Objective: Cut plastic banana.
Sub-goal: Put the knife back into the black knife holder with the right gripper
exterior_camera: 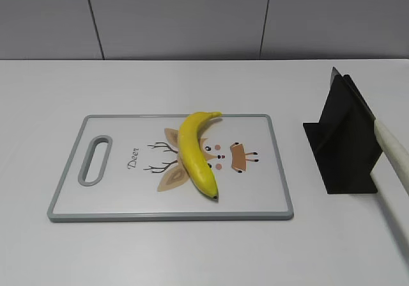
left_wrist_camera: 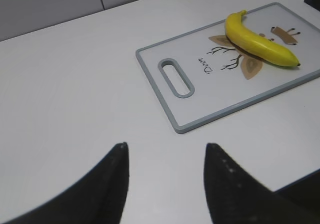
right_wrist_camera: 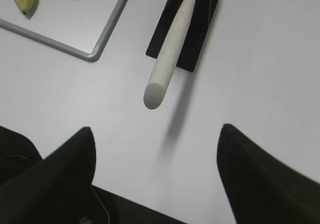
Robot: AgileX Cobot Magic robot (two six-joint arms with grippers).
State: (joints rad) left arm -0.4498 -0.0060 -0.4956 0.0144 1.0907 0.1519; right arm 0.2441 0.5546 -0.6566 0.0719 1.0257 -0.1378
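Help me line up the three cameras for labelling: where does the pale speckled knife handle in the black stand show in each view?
Exterior view: pale speckled knife handle at the right edge, slanting out of the black stand.
Left wrist view: handle not in it; only a dark corner at the top right edge.
Right wrist view: handle upper centre, pointing toward the camera.
Shared landmark: the grey-rimmed white cutting board.

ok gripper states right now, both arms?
Left gripper: open, empty, short of the cutting board.
Right gripper: open, empty, facing the knife handle.
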